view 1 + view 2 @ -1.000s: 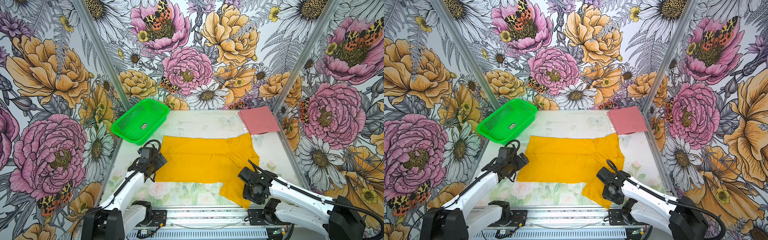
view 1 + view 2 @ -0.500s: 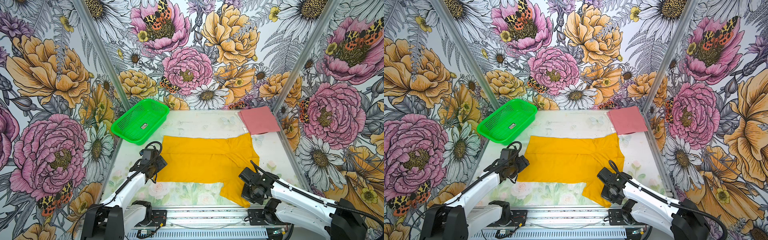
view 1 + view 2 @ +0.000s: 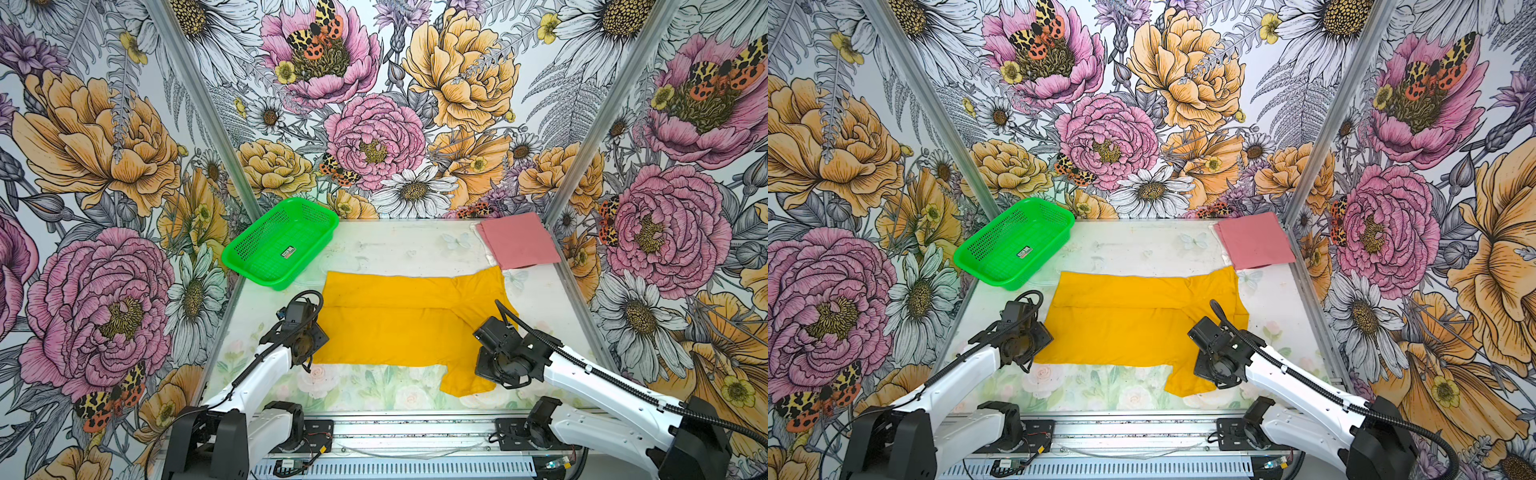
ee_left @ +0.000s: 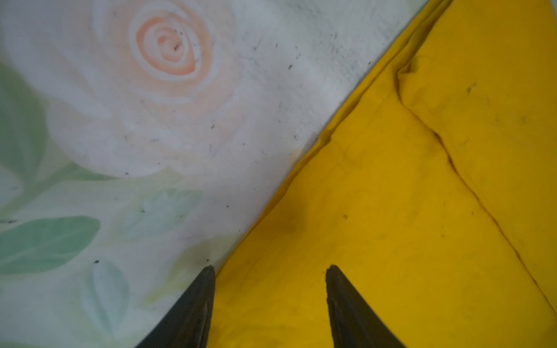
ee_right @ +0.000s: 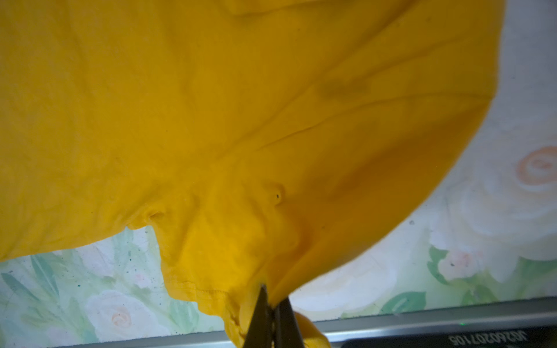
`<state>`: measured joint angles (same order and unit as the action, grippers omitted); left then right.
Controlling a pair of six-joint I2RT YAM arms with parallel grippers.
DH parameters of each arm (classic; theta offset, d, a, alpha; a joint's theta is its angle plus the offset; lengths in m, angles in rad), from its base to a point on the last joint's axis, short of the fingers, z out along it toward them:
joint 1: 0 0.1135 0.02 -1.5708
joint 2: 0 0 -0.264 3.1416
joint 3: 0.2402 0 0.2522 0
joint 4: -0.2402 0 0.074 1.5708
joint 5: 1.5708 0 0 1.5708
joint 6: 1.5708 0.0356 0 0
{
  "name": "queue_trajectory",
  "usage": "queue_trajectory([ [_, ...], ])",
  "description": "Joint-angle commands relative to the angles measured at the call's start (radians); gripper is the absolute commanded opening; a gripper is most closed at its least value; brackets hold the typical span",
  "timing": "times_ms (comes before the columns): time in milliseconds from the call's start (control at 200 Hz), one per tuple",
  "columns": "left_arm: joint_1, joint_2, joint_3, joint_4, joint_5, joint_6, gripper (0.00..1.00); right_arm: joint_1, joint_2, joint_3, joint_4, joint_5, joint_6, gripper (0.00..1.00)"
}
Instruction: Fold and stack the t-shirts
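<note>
Where it is pinched, yellow t-shirt (image 5: 241, 120) bunches.

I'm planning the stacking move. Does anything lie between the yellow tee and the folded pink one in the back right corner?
Nothing visible does. The yellow t-shirt reaches right up to the pink t-shirt, with only bare table nearby. The green basket sits far left, off that path.
</note>
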<state>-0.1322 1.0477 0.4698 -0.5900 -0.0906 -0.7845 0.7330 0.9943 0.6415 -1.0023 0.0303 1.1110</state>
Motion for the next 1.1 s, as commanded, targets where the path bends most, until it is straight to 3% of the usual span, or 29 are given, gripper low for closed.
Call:
queue_trajectory([
  [0,0.004,-0.068,-0.012,-0.102,-0.046,-0.026,0.6,-0.009,-0.008,0.046,0.007,0.073,-0.064,0.0],
  [315,-0.116,-0.097,-0.015,-0.226,-0.111,-0.159,0.49,-0.096,0.001,0.105,0.046,0.115,-0.201,0.0],
  [470,-0.12,-0.094,-0.02,-0.245,-0.134,-0.181,0.47,-0.122,0.006,0.099,0.097,0.083,-0.227,0.0],
  [765,-0.076,-0.058,-0.022,-0.233,-0.154,-0.173,0.31,-0.141,0.004,0.105,0.131,0.074,-0.26,0.0],
  [1096,-0.089,0.007,-0.017,-0.198,-0.154,-0.153,0.17,-0.158,-0.008,0.145,0.151,0.095,-0.296,0.0],
])
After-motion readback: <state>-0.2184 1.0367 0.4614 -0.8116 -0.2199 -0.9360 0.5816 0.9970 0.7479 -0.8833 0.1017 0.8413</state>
